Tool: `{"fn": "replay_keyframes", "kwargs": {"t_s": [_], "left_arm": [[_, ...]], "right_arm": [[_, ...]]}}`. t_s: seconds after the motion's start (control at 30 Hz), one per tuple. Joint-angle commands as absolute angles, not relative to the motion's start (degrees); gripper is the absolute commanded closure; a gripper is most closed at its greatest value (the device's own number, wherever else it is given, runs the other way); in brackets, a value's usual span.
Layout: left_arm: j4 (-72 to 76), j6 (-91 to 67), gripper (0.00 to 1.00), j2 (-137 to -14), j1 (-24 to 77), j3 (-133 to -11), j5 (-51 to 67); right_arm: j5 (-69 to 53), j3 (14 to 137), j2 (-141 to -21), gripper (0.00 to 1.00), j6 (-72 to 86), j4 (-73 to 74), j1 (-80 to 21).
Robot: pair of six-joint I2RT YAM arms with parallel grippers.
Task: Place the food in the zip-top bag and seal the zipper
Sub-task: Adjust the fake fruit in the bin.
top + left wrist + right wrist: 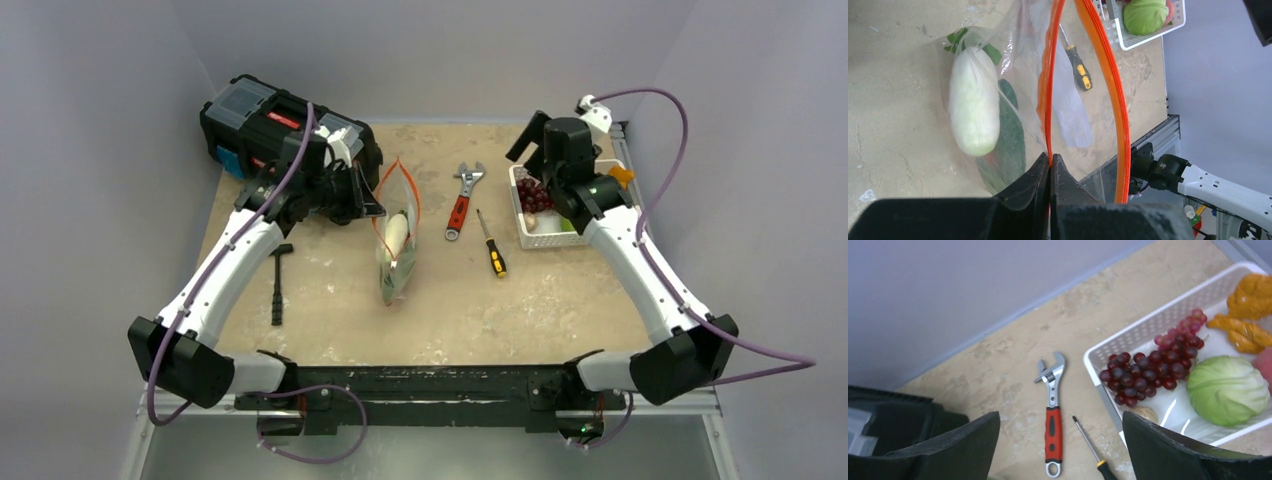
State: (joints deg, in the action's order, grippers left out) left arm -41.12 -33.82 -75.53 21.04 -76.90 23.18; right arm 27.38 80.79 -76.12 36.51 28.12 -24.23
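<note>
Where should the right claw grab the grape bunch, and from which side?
Likely from above, across the middle of the grape bunch: it lies flat, long and narrow, with the basket wall and cabbage flanking it, so sideways approaches look blocked.

zip-top bag [400,275] mouth gaping, wrench [460,205] and screwdriver [490,245] between it and basket [545,241]

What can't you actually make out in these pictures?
- Top view: the right arm covers most of the basket, hiding its food.
- Left wrist view: a dark green item lies half behind the radish; unidentifiable.
- Right wrist view: the pink fruit is cut by the frame edge.
</note>
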Motion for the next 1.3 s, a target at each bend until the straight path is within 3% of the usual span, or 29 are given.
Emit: {"fn": "replay_keyframes", "kwargs": {"t_s": [0.0, 0.17, 0.3, 0.53, 0.93, 1.17, 1.27], "left_arm": [[-38.8, -33.8, 1.0, -76.6, 21.3, -77.2, 24.4], [-38.8, -34.5, 1.0, -77.8, 21.3, -77.1, 25.8], [-38.7, -34.5, 1.0, -77.9, 21.3, -77.1, 26.1], [-38.7, -34.8, 1.0, -78.3, 21.2, -77.2, 26.9], [-38.6, -34.8, 1.0, -78.6, 21.3, -77.2, 27.1], [-38.6, -34.8, 1.0, -78.7, 21.3, -77.2, 27.2], [-38.7, -34.8, 1.0, -78.8, 21.2, -77.1, 26.9]], "right_arm": [[22.6, 75.6, -77.9, 0.05, 46.6, 22.6, -16.5], [21.3, 70.7, -81.7, 0.01, 59.8, 19.0, -8.4], [11.2, 70.2, -87.4, 0.03, 67.9, 16.8, -3.3], [4.0, 73.7, -97.5, 0.04, 78.4, 18.8, -1.5], [3.9, 73.4, -104.5, 0.07, 90.3, 14.7, -0.5], [0.2, 72.4, -108.1, 0.2, 92.5, 13.4, -0.3], [0.5, 71.7, -108.2, 0.33, 92.6, 13.3, -0.3]]}}
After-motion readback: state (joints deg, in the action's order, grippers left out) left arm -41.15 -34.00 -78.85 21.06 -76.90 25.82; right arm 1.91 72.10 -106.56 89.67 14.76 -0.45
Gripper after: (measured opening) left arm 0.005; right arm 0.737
